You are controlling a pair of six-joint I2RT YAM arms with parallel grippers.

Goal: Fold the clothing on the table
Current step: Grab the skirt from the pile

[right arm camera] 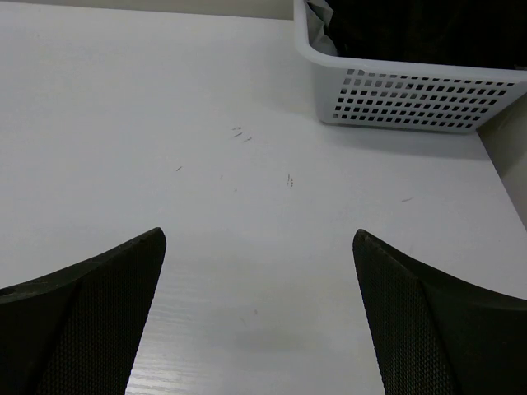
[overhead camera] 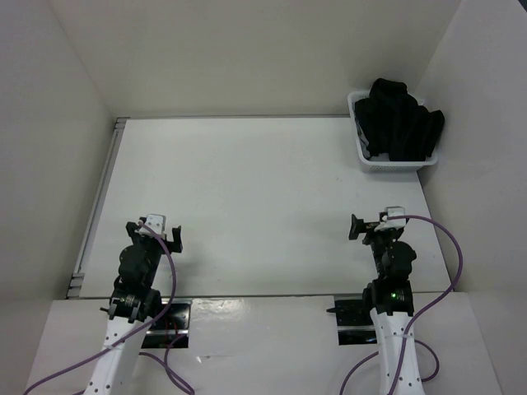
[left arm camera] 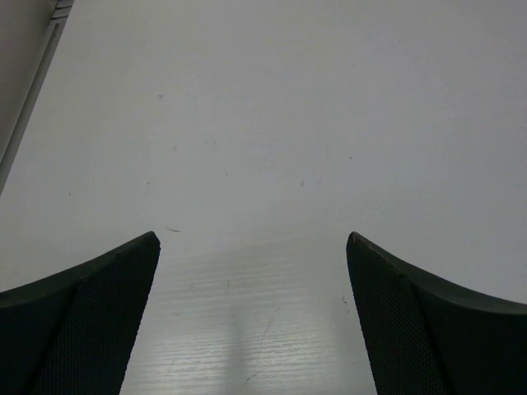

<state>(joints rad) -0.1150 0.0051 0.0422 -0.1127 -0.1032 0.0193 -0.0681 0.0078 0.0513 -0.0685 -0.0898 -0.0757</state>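
The clothing (overhead camera: 401, 122) is a black bundle heaped in a white basket (overhead camera: 387, 164) at the back right corner of the table (overhead camera: 247, 185). Its dark fabric (right arm camera: 412, 29) fills the basket (right arm camera: 412, 95) at the top of the right wrist view. My left gripper (overhead camera: 154, 234) hovers open over the near left of the table, with only bare tabletop between its fingers (left arm camera: 253, 239). My right gripper (overhead camera: 368, 226) is open too, near the front right, well short of the basket, and holds nothing (right arm camera: 259, 234).
A metal rail (overhead camera: 99, 197) runs along the table's left edge. White walls close in the left, back and right sides. The basket sits tight against the right wall. Purple cables trail from both arms at the near edge.
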